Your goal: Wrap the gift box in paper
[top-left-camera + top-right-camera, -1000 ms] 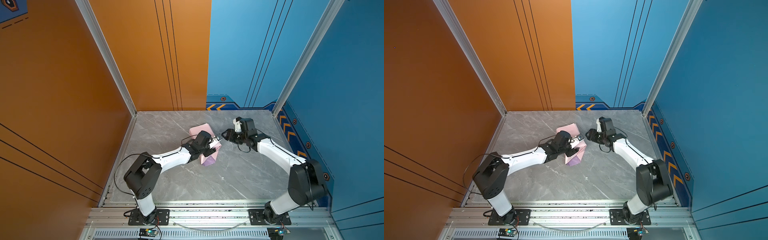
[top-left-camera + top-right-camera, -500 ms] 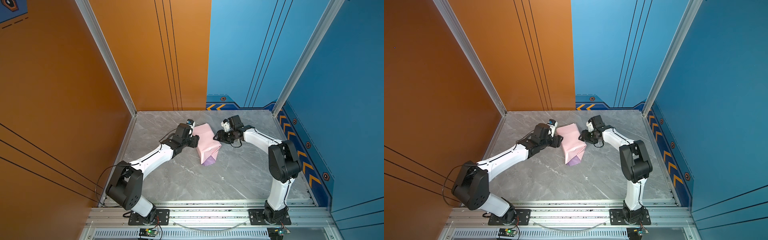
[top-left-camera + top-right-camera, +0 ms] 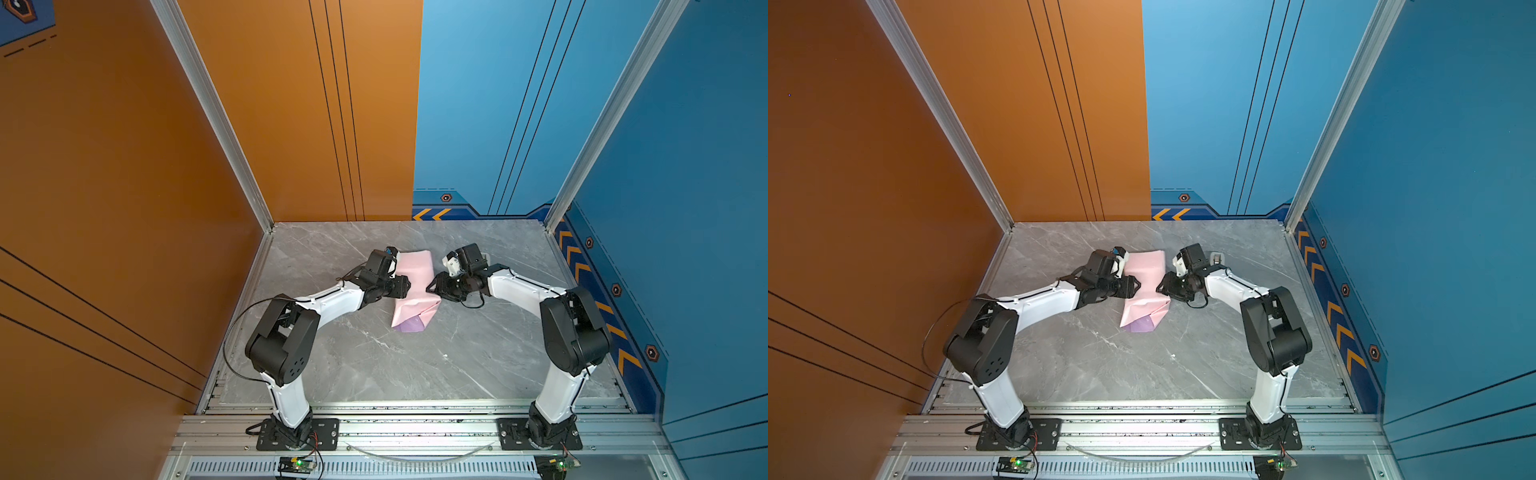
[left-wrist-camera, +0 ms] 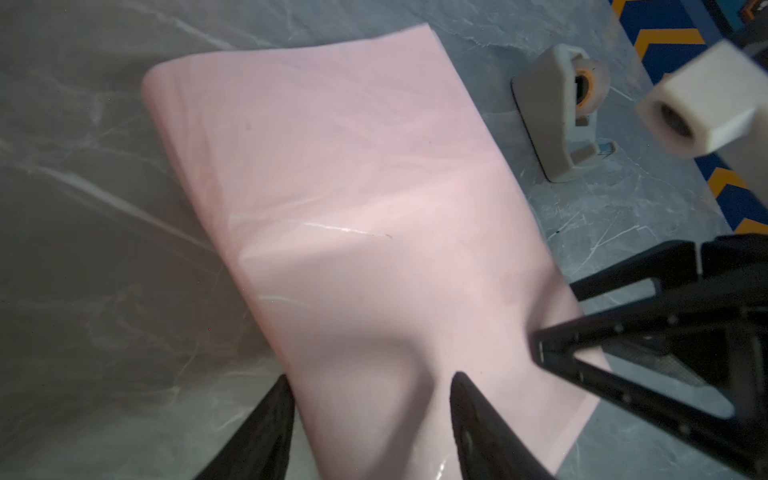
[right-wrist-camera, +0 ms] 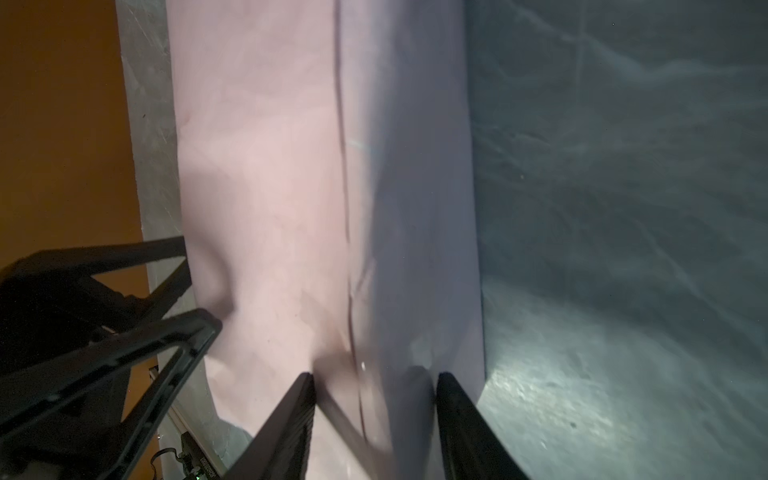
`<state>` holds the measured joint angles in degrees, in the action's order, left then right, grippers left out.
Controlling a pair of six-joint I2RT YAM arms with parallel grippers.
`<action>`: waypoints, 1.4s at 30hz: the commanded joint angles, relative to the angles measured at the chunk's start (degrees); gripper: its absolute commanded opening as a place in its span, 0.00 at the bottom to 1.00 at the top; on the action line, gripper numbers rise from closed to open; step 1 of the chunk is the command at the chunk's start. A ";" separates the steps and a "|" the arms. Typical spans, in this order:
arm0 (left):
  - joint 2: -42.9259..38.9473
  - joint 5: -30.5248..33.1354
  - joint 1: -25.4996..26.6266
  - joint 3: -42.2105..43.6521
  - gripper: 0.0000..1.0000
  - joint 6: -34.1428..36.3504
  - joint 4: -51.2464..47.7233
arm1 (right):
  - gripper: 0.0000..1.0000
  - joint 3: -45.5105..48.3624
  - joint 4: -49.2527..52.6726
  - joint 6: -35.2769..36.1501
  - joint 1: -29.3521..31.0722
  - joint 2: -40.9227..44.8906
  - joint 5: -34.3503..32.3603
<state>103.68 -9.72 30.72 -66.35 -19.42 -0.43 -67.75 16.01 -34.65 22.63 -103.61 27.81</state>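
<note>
The paper (image 3: 411, 278) (image 3: 1144, 270) lies folded into a long pale pink bundle mid-table, its lilac face (image 3: 409, 325) showing at the near end. The gift box is hidden; I cannot see it under the folds. My left gripper (image 3: 406, 286) (image 4: 372, 384) meets the bundle's left side, jaws apart, with one fingertip (image 4: 461, 386) over the pink paper (image 4: 353, 187). My right gripper (image 3: 430, 286) (image 5: 374, 378) faces it from the right, jaws apart and straddling a fold of the paper (image 5: 270, 166). Neither pinches anything that I can see. Each wrist view shows the opposite gripper (image 4: 555, 318) (image 5: 199, 282).
A beige tape dispenser (image 4: 557, 112) (image 3: 1217, 257) stands on the grey marble table (image 3: 374, 365) just behind my right wrist. Orange wall panels close the left side and the left half of the back, blue ones the rest of the back and the right. An aluminium rail runs along the front edge.
My left gripper has left the top of the bundle and now sits at its left side. My right gripper has drawn in against the right side. Both jaws have narrowed a little.
</note>
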 commanded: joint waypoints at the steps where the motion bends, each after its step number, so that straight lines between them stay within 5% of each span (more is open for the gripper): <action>1: 1.46 -2.92 1.34 -3.09 0.61 2.81 1.83 | 0.53 2.66 -0.02 -2.77 0.31 3.07 -5.42; 11: -15.95 -0.49 0.58 18.36 0.66 8.44 12.22 | 0.58 3.57 -1.69 -2.35 -0.22 4.72 -6.28; 16: -17.96 -1.08 0.73 24.85 0.64 12.24 12.99 | 0.58 4.11 -1.88 -2.17 -0.13 3.99 -5.81; 30: -7.44 1.72 2.68 20.79 0.60 12.04 15.96 | 0.57 4.53 -2.24 -1.12 0.21 3.74 -5.39; 42: -2.79 4.73 4.58 18.71 0.43 12.30 19.04 | 0.57 5.08 -2.51 -1.16 0.58 3.90 -5.80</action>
<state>99.68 -6.83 34.54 -46.37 -7.90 17.30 -63.77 14.02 -36.27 22.85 -100.29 22.65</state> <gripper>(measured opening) 0.434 0.571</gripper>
